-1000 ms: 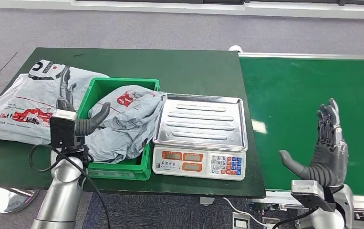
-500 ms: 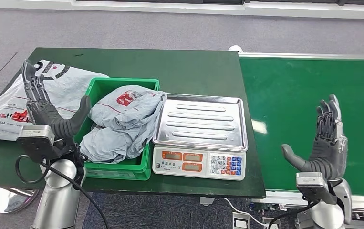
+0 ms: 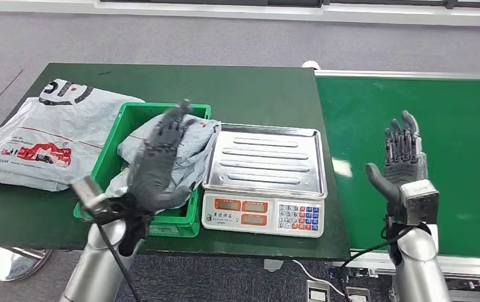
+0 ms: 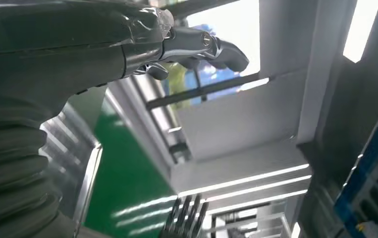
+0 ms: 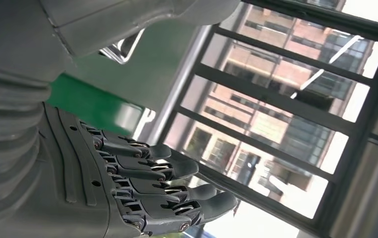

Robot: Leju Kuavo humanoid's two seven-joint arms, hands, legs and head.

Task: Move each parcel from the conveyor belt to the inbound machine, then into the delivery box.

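A crumpled grey parcel (image 3: pixel 194 146) lies in the green delivery box (image 3: pixel 126 123) on the dark table. My left hand (image 3: pixel 156 162) hangs above the box's front half, fingers spread, holding nothing; its thumb (image 4: pixel 204 43) shows in the left wrist view. The inbound machine, a scale with a bare steel pan (image 3: pixel 265 158), stands just right of the box. Over the near part of the green conveyor belt (image 3: pixel 451 119), my right hand (image 3: pixel 404 165) is raised upright with its fingers (image 5: pixel 169 191) apart and nothing in it. No parcel lies on the visible belt.
A second, flat grey parcel (image 3: pixel 39 135) with red and black print lies on the table left of the box. The scale's keypad and displays (image 3: pixel 262 216) face me near the table's front edge. Grey floor lies beyond the table.
My left hand has swung from the left side of the box to above it, near the scale. My right hand has moved slightly down and farther over the belt.
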